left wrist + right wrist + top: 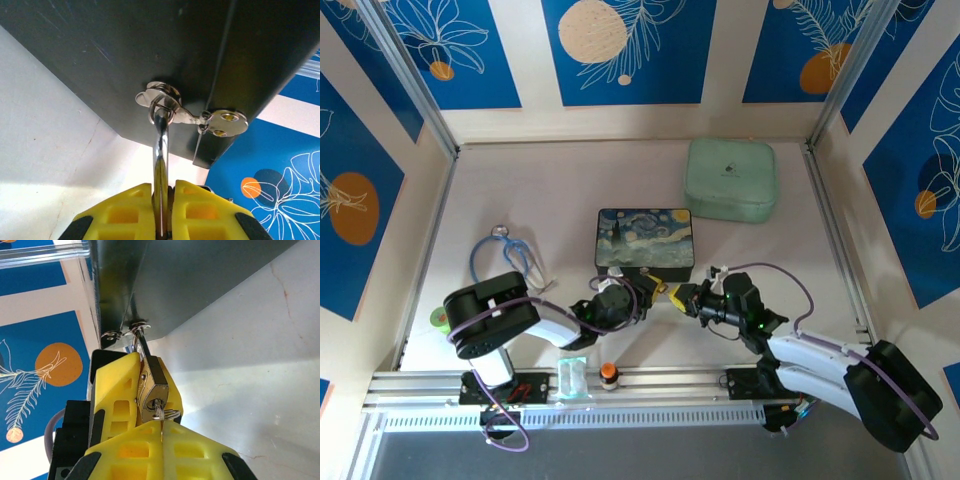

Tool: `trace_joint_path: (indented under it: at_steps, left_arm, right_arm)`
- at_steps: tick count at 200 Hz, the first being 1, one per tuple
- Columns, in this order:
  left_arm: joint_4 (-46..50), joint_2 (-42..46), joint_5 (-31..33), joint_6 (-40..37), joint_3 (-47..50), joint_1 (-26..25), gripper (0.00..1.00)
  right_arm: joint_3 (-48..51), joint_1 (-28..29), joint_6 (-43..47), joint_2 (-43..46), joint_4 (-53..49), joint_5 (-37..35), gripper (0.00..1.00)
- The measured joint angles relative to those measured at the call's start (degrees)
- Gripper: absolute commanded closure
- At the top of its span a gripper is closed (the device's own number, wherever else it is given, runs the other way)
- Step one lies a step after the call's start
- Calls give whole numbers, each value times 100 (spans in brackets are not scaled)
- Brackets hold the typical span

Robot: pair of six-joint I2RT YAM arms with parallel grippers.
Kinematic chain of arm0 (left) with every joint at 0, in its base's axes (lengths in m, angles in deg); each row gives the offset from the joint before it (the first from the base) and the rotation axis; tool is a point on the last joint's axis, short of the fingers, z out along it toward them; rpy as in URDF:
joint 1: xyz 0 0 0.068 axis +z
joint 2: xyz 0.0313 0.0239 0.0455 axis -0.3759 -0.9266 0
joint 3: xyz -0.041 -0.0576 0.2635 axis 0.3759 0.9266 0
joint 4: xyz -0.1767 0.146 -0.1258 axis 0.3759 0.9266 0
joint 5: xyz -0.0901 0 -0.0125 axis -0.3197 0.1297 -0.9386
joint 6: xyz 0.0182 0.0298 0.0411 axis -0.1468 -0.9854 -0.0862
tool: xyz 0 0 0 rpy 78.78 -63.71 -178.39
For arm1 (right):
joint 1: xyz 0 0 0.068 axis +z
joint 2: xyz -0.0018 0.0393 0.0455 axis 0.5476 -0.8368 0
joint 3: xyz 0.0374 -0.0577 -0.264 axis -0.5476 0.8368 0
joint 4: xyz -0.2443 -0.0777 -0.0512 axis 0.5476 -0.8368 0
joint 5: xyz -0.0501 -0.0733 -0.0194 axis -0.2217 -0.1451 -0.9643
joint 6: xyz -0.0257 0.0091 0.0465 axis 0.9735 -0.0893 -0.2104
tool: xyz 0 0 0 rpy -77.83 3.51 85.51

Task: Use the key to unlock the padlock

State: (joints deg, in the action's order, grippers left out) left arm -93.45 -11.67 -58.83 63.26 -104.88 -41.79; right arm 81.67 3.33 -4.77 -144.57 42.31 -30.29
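The left gripper squeezes the padlock. The padlock hangs by its silver loop from the latch on the front of the painted box, which sits on the desk. The right gripper pinches the key, and the key is stuck into the bottom of the padlock.

Fixed top camera looks down from behind the arms over the whole bench; both wrist cameras sit close at the near side of the box, sharing its hasp and the padlock.
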Motion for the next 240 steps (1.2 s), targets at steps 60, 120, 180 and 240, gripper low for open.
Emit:
trace_joint_path:
  at_steps: [60,120,180,240]
  left_arm:
    - [527,17,-17,-153,-144,33,100]
    - [649,17,-87,-278,-155,55,100]
    - [1008,122,-352,-498,-236,87,100]
    - [1755,328,-365,-817,-422,133,100]
  right_arm:
    - [-389,-57,629,-446,-586,146,100]
    - [-426,-81,789,-568,-649,214,74]
    - [-1080,-66,2583,767,-2962,-481,35]
    - [-2000,684,4948,72,-4063,-1556,54]
